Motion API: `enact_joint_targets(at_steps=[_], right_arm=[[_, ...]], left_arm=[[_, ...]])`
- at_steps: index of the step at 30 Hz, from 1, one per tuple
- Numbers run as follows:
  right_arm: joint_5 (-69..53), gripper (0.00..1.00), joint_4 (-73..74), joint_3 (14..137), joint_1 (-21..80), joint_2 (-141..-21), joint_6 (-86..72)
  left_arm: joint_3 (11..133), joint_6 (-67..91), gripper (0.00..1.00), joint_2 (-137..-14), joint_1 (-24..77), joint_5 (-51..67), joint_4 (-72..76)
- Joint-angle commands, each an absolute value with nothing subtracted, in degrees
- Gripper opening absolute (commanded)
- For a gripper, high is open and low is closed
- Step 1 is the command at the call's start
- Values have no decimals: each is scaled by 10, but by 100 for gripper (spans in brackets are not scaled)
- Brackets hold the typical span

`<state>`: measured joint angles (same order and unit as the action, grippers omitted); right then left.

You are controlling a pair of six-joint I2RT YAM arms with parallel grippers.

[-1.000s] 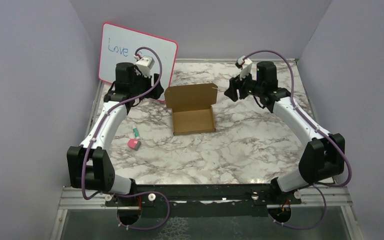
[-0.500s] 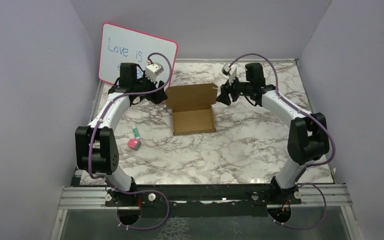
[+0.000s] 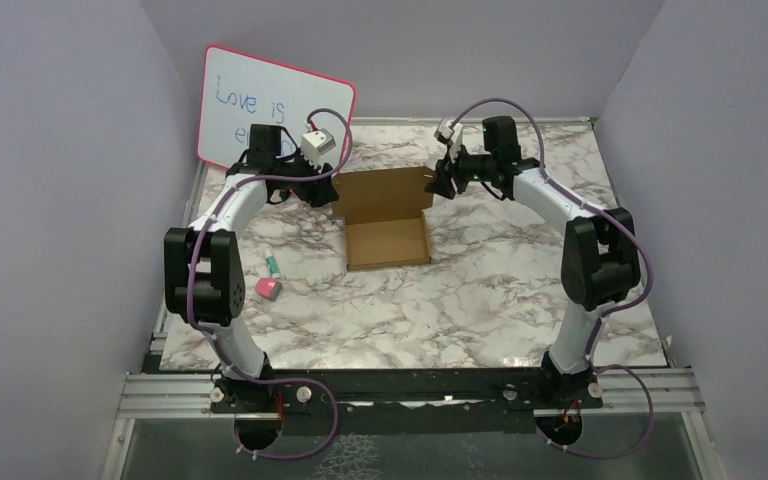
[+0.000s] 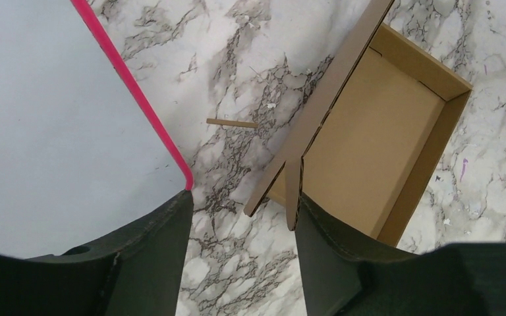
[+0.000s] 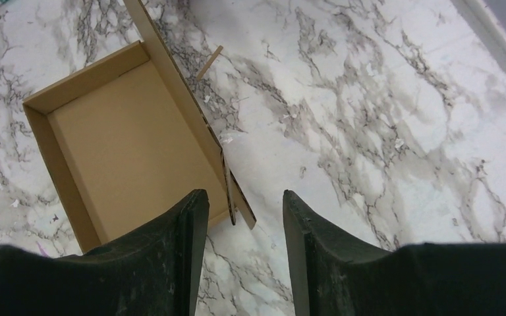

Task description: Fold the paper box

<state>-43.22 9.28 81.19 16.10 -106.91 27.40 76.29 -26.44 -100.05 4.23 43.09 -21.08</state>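
The paper box (image 3: 387, 243) is a shallow brown cardboard tray in mid-table, its lid (image 3: 380, 193) standing up along the far side. My left gripper (image 3: 327, 183) is at the lid's left corner. In the left wrist view the box (image 4: 375, 138) lies ahead; the left gripper (image 4: 244, 197) is open, with the lid's corner and side flap (image 4: 292, 191) between its fingers, the flap next to the right finger (image 4: 329, 257). My right gripper (image 3: 438, 180) is at the lid's right corner. The right wrist view shows the right gripper (image 5: 244, 194) open astride that corner flap (image 5: 232, 194), beside the tray (image 5: 132, 145).
A pink-framed whiteboard (image 3: 260, 100) leans on the back left wall, close beside my left gripper (image 4: 59, 118). A pink and green eraser and marker (image 3: 269, 285) lie left of the box. A thin cardboard sliver (image 4: 232, 123) lies behind the lid.
Both arms have swung inward and brought their grippers from either side to the lid's two upper corners. Both pairs of jaws have narrowed somewhat.
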Motion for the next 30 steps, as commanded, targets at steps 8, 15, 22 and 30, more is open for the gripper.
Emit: enact_joint_targets(at_steps=[8, 15, 22, 30], right_arm=[[-486, 36, 113, 838, 160, -1098, 293], [-490, 22, 122, 836, 161, -1099, 293], [-462, 13, 109, 807, 168, -1078, 277], [-405, 7, 73, 765, 173, -1046, 247]], left_arm=[[792, -286, 40, -1020, 41, 487, -231], [789, -285, 26, -1013, 42, 490, -233], [783, -272, 15, -1009, 54, 479, -232], [777, -241, 7, -1002, 73, 448, -224]])
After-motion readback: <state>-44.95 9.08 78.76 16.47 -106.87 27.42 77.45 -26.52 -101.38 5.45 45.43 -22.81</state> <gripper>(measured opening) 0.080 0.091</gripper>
